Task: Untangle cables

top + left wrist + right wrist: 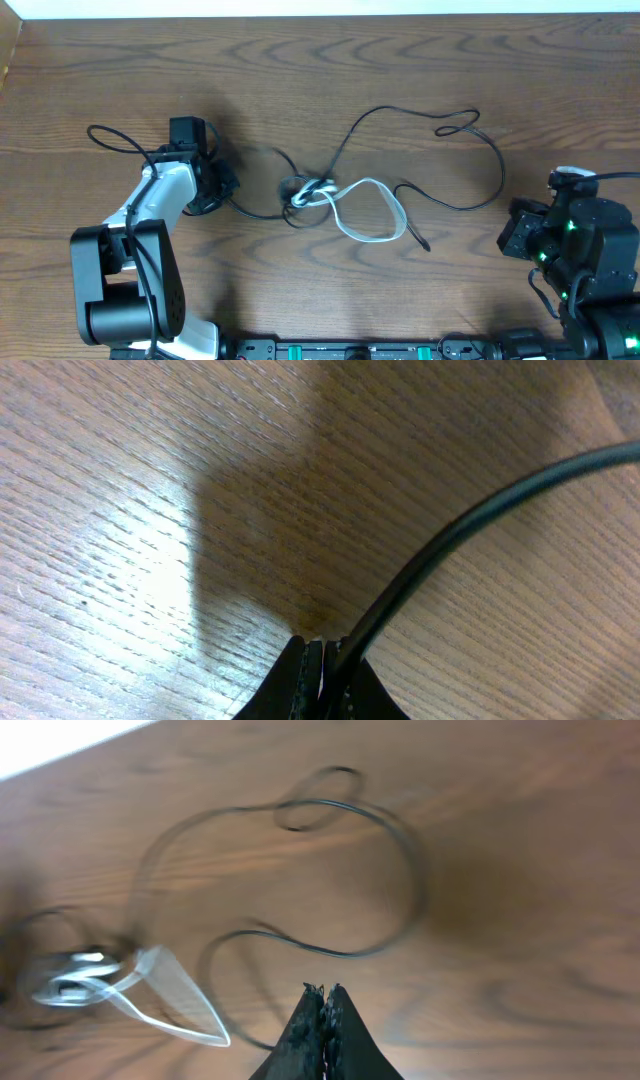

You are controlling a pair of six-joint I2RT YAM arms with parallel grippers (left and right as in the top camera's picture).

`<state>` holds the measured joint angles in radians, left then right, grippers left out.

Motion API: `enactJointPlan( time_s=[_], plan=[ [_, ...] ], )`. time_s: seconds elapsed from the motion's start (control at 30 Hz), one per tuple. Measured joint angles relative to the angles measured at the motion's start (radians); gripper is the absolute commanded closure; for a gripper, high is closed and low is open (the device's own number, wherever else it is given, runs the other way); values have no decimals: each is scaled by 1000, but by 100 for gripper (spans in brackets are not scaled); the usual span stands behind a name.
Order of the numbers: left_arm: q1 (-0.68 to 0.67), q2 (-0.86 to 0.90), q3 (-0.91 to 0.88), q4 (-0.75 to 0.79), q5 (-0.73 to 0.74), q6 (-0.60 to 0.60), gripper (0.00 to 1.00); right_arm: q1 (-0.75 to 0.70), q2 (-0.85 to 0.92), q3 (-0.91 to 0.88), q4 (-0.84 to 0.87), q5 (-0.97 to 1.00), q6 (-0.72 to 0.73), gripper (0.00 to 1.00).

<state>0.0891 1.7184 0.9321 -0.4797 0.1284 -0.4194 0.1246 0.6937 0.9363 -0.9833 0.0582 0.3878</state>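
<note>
Thin black cables (440, 125) and a white cable (372, 212) lie mid-table, tangled in a knot (305, 192). One black strand runs from the knot left to my left gripper (222, 188). The left wrist view shows that gripper (322, 650) shut on this black cable (450, 540), which rises from between the jaws to the upper right, close above the wood. My right gripper (512, 238) is at the right, apart from the cables. In the right wrist view it (324, 990) is shut and empty, with the black loop (400, 870), white loop (170, 990) and knot (75, 975) ahead of it.
A loose plug end (424, 245) of a black cable lies right of the white loop. A thin black loop (110, 135) sits left of the left arm. The arm bases (130, 300) stand at the front edge. A white strip (320, 8) runs along the far table edge.
</note>
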Motion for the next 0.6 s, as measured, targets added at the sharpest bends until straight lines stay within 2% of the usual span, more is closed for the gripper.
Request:
enactJointPlan(
  time_s=[0.17,0.2,0.27,0.3,0.47,0.6],
  plan=[
    [1,0,0,3,0,0,91,-1,64,0,-40,105,3,98],
    [1,0,0,5,0,0,92,-1,82,0,-40,105,3,93],
    [1,0,0,8,0,0,92,-2,117,0,-38,85,2,89],
    [1,0,0,8,1,0,91,-3,135,0,-33,63,5,69],
    [1,0,0,8,1,0,92,-3,270,0,35,-158,6,47],
    [1,0,0,8,1,0,91,12,389,0,77,-304,-22,38]
  ],
)
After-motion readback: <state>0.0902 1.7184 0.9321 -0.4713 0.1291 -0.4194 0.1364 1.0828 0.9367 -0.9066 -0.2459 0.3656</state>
